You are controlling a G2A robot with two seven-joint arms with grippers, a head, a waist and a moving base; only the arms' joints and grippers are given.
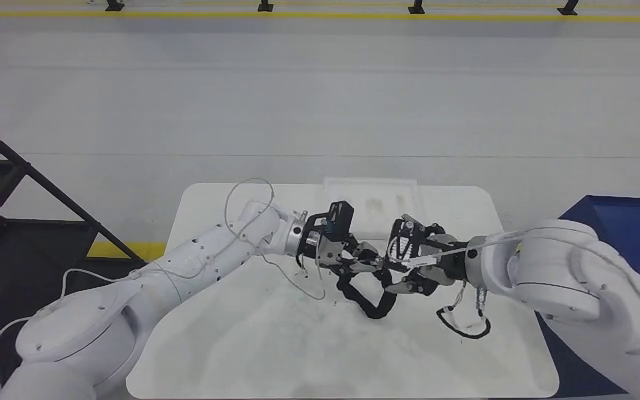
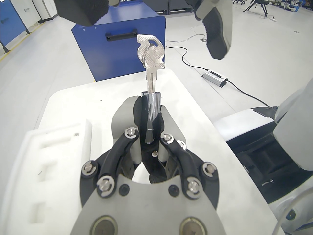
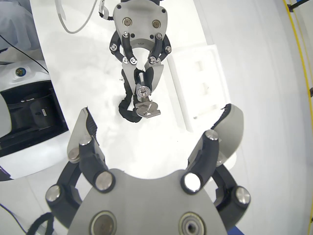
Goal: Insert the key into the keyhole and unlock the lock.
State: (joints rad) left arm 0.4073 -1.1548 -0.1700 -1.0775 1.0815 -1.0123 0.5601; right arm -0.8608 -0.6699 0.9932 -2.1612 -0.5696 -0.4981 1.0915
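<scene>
Aloft, left hand (image 2: 149,113) clamped on lock (image 2: 153,105), key (image 2: 150,54) in keyhole (image 3: 143,90); right hand (image 3: 157,112) spread apart, clear of key.

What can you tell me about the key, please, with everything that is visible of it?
The key is silvery metal, with a dimpled, curvy head and a narrow blade. A small ring passes through the hole in its head. Its blade tip sits in the keyhole of the shiny lock cylinder, most of the blade outside. The left gripper is shut on that cylinder. The right gripper is open, a finger on each side of the key's head, not touching it.
</scene>
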